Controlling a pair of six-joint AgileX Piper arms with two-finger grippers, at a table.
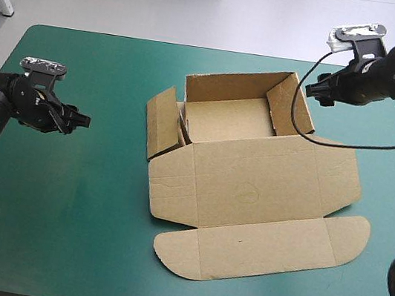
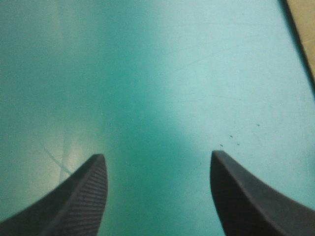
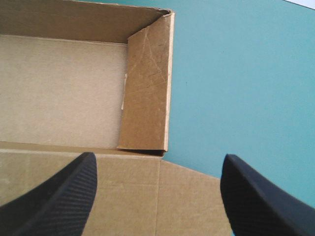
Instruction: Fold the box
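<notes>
The brown box (image 1: 250,194) lies near the middle of the table (image 1: 61,201), a little toward its right side; its tray part stands at the far end with the back and right walls raised and the left wall flap leaning outward; the lid (image 1: 257,244) lies flat toward the near edge; the right hand (image 1: 315,90) hovers just beside the raised right wall, black fingers wide apart, holding nothing; the left hand (image 1: 81,121) hangs over the bare teal-green cover (image 2: 147,73) well left of the box, fingers likewise spread, empty.
</notes>
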